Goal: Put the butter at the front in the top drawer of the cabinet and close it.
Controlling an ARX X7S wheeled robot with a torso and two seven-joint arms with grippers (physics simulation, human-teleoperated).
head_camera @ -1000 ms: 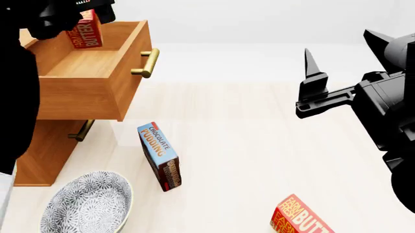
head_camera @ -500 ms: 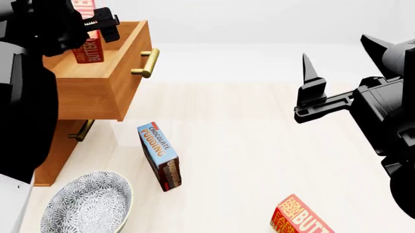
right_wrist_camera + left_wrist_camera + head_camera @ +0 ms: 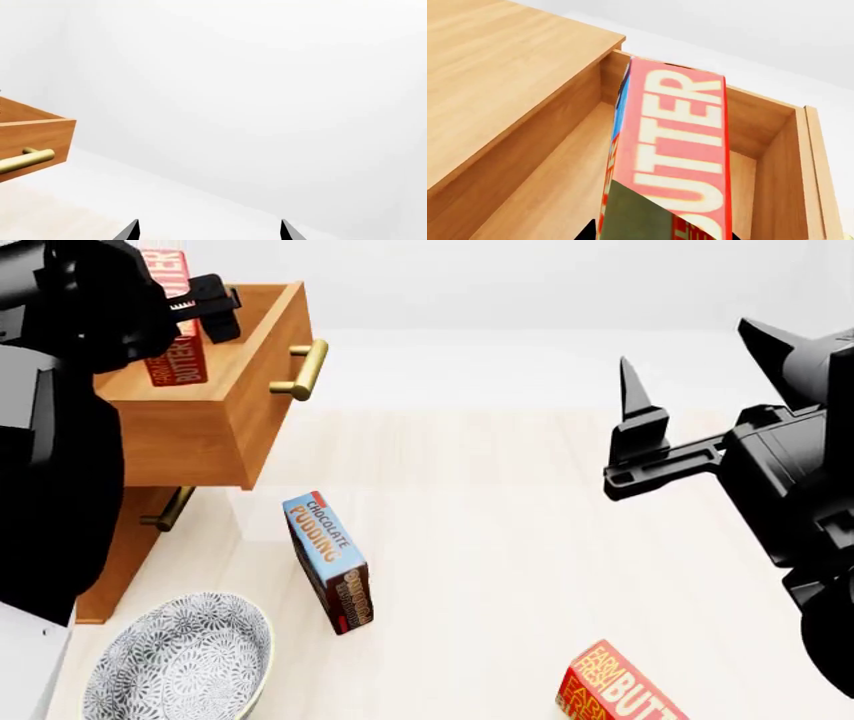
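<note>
My left gripper (image 3: pixel 180 315) is shut on a red butter box (image 3: pixel 171 350) and holds it upright over the open top drawer (image 3: pixel 227 410) of the wooden cabinet (image 3: pixel 114 560). In the left wrist view the butter (image 3: pixel 677 150) hangs above the drawer's inside (image 3: pixel 554 200). A second identical butter box (image 3: pixel 617 692) lies on the floor at the front right. My right gripper (image 3: pixel 641 425) is open and empty, held in the air at the right; its fingertips (image 3: pixel 130 231) show apart in the right wrist view.
A blue-and-brown chocolate pudding box (image 3: pixel 330 562) stands on the floor below the drawer. A patterned bowl (image 3: pixel 180 660) sits at the front left. The drawer's brass handle (image 3: pixel 303 368) sticks out to the right. A lower drawer handle (image 3: pixel 167 510) shows beneath.
My left arm has shifted, and the butter box has moved down and a little left over the drawer. My right gripper has drifted slightly left.
</note>
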